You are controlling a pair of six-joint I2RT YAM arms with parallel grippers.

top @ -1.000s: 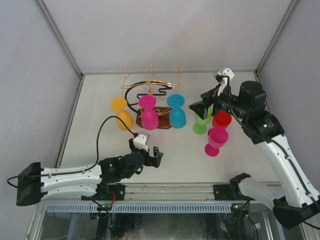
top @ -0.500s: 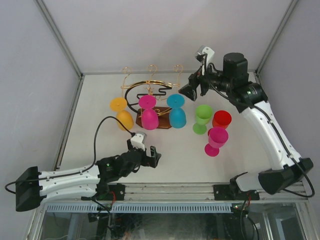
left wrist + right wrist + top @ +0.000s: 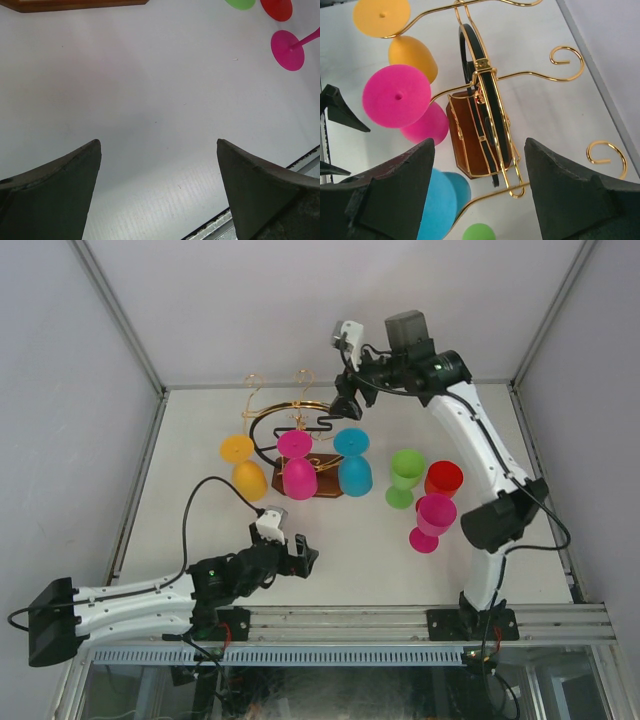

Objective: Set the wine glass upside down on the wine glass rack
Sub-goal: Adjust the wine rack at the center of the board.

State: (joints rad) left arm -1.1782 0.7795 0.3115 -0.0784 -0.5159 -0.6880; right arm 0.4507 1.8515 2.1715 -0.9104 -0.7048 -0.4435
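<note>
Right arm reaches high across the desk [image 3: 360, 550], with the right fingers [image 3: 345, 405] hovering above the rack [image 3: 475, 135] and pointing down at it. They're spread apart and grasping nothing; the wrist view looks straight through the gap onto the gold wire, black band and brown wooden base. Rack sits at the far middle of the desk. Three glasses hang on it upside down, feet caught in the gold arms and bowls down: yellow glass [image 3: 249, 480] on the left, pink glass [image 3: 299, 480] in the middle in front of the base, blue glass [image 3: 355, 477] on the right. Three more stand upright on the desk just right of the rack: green glass [image 3: 405, 470] nearest the blue one, red glass [image 3: 443, 480] beside it to the right, magenta glass [image 3: 436, 512] in front of those two, close to the red. Left arm lies low along the near edge, left fingers [image 3: 303, 556] released wide just above the desk, well apart from the rack and every glass. Its wrist view catches only the feet of the three standing glasses and a corner of the wooden base along the top of the frame
</note>
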